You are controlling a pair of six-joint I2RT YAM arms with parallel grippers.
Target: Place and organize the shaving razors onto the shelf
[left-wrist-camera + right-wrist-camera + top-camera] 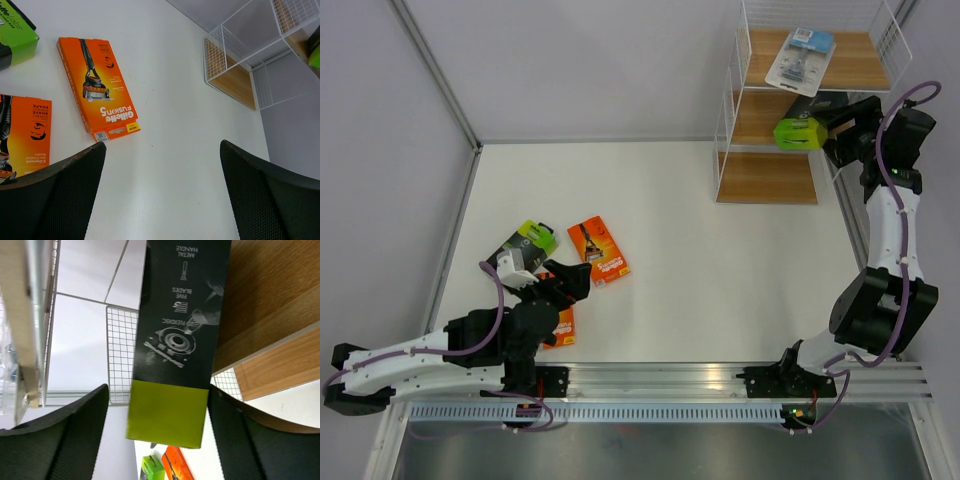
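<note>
The left gripper [162,145], at the bottom of its wrist view, is spread wide over the table [190,100], pinching nothing; an orange card [100,85], a second orange card [25,130] and a lime-ended box [15,35] lie along the left. At upper right of the top view, the right gripper [157,387] straddles a black box [175,315] lying on the middle board of the shelf [767,180], its fingers spread with a gap on one side. A clear blister [800,60] lies on the top board

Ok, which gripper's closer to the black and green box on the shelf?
Right. The right gripper has a finger on each side of the black box on the middle board of the shelf. The left gripper is far off, by the orange packs.
</note>
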